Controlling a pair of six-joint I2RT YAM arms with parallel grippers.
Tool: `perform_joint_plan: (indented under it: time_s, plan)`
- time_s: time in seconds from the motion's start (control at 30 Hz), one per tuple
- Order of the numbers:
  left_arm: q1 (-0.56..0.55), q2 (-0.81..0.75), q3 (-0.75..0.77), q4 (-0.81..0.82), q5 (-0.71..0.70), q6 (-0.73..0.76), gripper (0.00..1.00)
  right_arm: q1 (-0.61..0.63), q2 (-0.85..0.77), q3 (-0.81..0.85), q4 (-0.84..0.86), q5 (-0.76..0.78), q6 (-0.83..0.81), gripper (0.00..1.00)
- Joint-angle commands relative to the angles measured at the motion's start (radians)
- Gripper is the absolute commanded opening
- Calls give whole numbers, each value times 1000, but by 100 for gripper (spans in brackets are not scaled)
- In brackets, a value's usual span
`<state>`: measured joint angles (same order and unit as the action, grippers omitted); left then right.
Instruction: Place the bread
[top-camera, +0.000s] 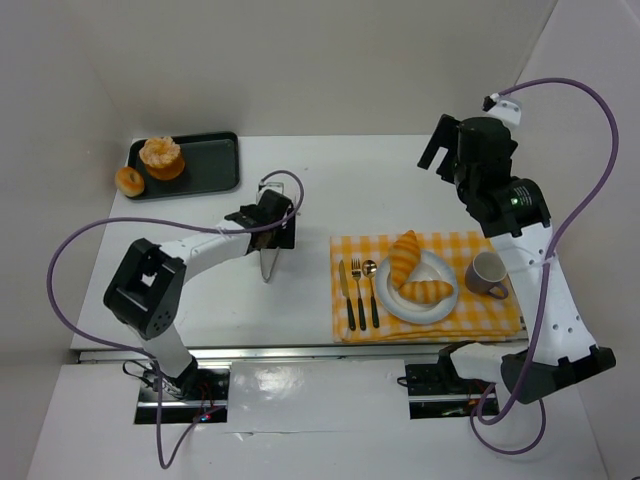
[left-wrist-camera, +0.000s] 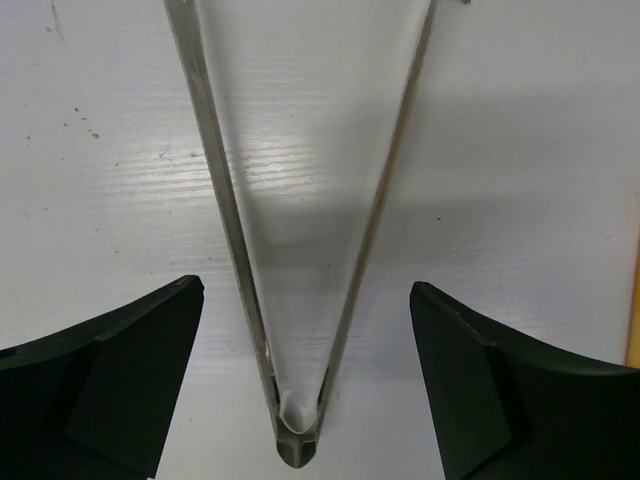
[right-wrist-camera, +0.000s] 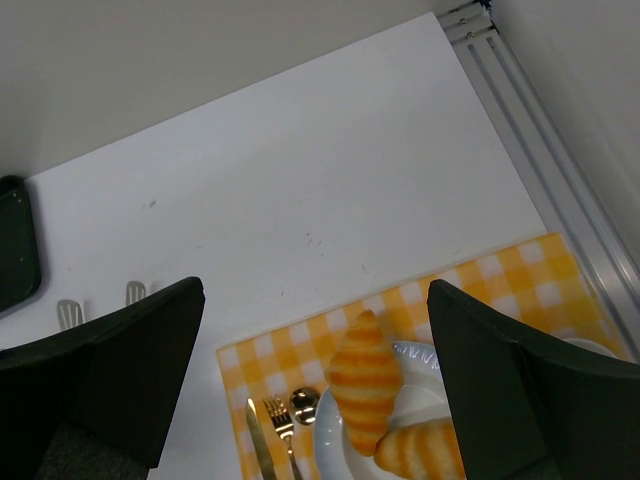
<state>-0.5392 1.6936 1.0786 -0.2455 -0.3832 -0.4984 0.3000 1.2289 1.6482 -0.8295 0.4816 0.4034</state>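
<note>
Two striped croissants (top-camera: 405, 258) (top-camera: 428, 291) lie on a white plate (top-camera: 440, 310); both show in the right wrist view (right-wrist-camera: 365, 390) (right-wrist-camera: 425, 452). My right gripper (top-camera: 437, 150) (right-wrist-camera: 315, 290) is open and empty, held high above the table beyond the plate. My left gripper (top-camera: 277, 228) (left-wrist-camera: 305, 300) is open, low over metal tongs (top-camera: 268, 262) (left-wrist-camera: 296, 440) that lie on the table. Its fingers (left-wrist-camera: 120, 370) stand on either side of the tongs' hinge end without touching them. More bread, a round bun (top-camera: 161, 156) and a small ring-shaped piece (top-camera: 128, 181), sits on a dark tray (top-camera: 215, 165) at the back left.
The plate rests on a yellow checked placemat (top-camera: 350, 245) with a knife (top-camera: 345, 295), fork (top-camera: 357, 290) and spoon (top-camera: 371, 290) to its left and a grey cup (top-camera: 487, 273) to its right. White walls enclose the table at the back and sides.
</note>
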Motion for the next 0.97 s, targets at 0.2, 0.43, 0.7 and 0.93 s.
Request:
perform_joint_plan:
  time_s: [0.2,0.43,0.7,0.93]
  plan:
    - [19,-135,294,-208,20,31,99,-6,6,35,35,9,6,100]
    - [39,-276,354,-343,35,15,99,-6,41,35,1,0,6,100]
    - [61,-437,201,-293,70,46,99,-6,52,10,15,-47,15,100]
    - [90,-437,190,-273,144,46,98,-6,52,1,15,-38,15,100]
